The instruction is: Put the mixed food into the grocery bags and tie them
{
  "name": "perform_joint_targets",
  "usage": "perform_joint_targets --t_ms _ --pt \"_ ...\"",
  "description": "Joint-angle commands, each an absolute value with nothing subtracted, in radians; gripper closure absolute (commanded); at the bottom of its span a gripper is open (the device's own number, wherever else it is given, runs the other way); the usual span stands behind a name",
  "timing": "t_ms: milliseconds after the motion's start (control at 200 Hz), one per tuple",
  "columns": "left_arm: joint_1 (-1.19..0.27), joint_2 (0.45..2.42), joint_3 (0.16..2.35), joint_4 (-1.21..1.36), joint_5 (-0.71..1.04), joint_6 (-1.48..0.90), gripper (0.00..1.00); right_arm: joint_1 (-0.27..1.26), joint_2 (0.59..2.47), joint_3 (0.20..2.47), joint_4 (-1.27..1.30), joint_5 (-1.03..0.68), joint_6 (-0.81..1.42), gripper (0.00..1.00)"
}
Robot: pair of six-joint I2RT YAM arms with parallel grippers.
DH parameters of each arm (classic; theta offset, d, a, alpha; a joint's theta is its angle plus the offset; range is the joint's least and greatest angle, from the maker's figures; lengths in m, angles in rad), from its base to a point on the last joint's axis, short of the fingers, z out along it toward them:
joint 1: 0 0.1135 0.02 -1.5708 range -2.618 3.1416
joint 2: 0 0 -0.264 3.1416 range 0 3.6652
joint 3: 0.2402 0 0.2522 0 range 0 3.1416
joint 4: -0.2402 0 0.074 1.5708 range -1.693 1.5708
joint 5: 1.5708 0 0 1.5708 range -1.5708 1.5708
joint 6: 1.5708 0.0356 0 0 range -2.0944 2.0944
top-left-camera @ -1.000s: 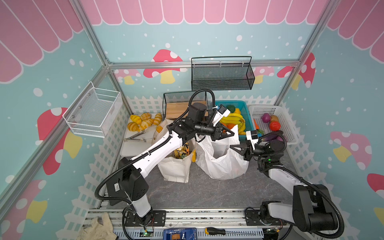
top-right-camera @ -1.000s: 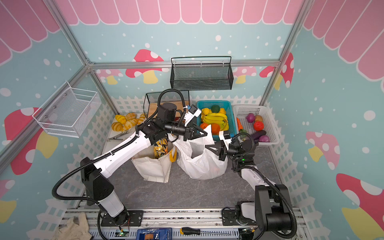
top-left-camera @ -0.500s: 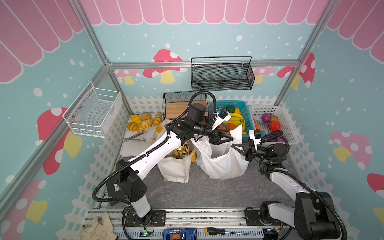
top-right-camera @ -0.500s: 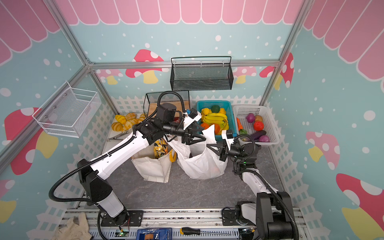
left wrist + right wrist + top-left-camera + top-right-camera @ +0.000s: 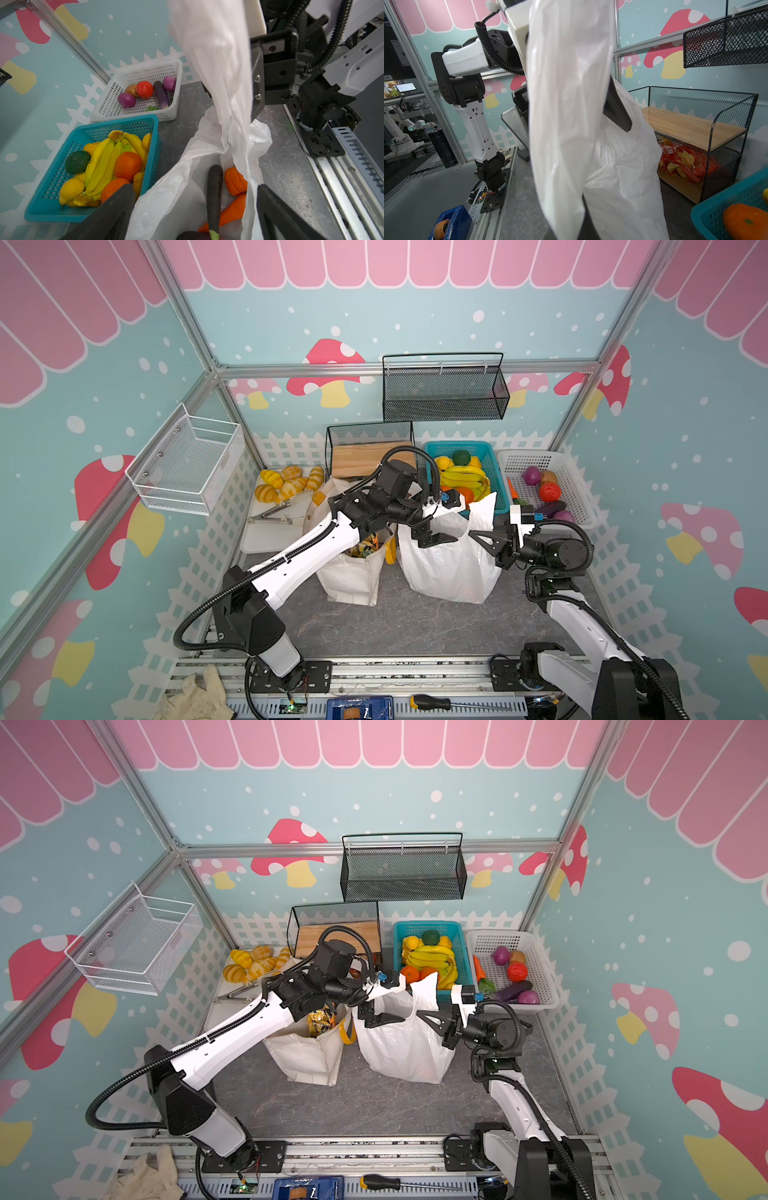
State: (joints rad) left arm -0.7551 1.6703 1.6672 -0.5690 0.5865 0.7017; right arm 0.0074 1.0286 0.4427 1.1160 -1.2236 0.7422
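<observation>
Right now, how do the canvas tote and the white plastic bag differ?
Material: the canvas tote is cream cloth with yellow handles; the white plastic bag is thin crinkled film.
Contents: the canvas tote shows snack packets; the white plastic bag holds a pumpkin and an eggplant.
Grip: the right gripper is shut on the white plastic bag's handle; nothing holds the canvas tote.
Shared: both stand upright, side by side, untied.

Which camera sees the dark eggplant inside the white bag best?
The left wrist view: it looks down into the open white plastic bag, where the eggplant lies beside an orange pumpkin. Both top views and the right wrist view show only the bag's outside, not the eggplant.
</observation>
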Motion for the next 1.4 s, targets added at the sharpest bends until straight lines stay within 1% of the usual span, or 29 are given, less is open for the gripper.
perform_joint_targets --t_ms 0,255,425,630,735,766,861,936,1031,1071,1111,1186,1291,1396 --pt "-0.758 1.724 1.752 -0.677 0.604 0.829 0.05 -0.01 1.012 0.433 1.145 -1.227 0.75 1.0" --pt "-0.759 1.818 1.868 -0.788 0.685 0.906 0.03 -0.05 0.999 0.446 1.114 -1.223 0.741 1.0" --pt "-0.761 1.896 1.949 -0.815 0.659 0.927 0.04 -0.065 0.97 0.437 1.094 -1.216 0.726 1.0" --pt "-0.762 1.972 2.0 -0.815 0.637 0.959 0.05 -0.079 0.944 0.422 1.081 -1.21 0.713 1.0" --pt "-0.762 1.989 2.006 -0.815 0.655 0.96 0.09 -0.086 0.936 0.42 1.081 -1.198 0.712 1.0" --pt "-0.762 1.991 2.002 -0.815 0.664 0.957 0.12 -0.087 0.934 0.418 1.079 -1.195 0.711 1.0" --pt "-0.761 1.993 1.985 -0.815 0.678 0.948 0.29 -0.097 0.932 0.418 1.076 -1.168 0.712 1.0" --pt "-0.758 1.985 1.966 -0.814 0.686 0.921 0.47 -0.106 0.934 0.422 1.057 -1.129 0.707 1.0" --pt "-0.756 1.966 1.942 -0.814 0.691 0.861 0.74 -0.11 0.939 0.44 0.991 -1.071 0.668 1.0" --pt "-0.756 1.955 1.93 -0.813 0.69 0.83 0.83 -0.11 0.94 0.452 0.948 -1.036 0.641 1.0" --pt "-0.756 1.939 1.916 -0.812 0.689 0.795 0.9 -0.11 0.94 0.465 0.91 -1.02 0.605 1.0" --pt "-0.76 1.899 1.87 -0.79 0.675 0.701 0.95 -0.11 0.942 0.486 0.852 -0.992 0.549 1.0" --pt "-0.781 1.808 1.747 -0.667 0.633 0.549 0.97 -0.109 0.973 0.502 0.837 -0.976 0.517 1.0" --pt "-0.807 1.718 1.599 -0.515 0.585 0.435 0.99 -0.107 1.033 0.526 0.868 -1.004 0.527 1.0"
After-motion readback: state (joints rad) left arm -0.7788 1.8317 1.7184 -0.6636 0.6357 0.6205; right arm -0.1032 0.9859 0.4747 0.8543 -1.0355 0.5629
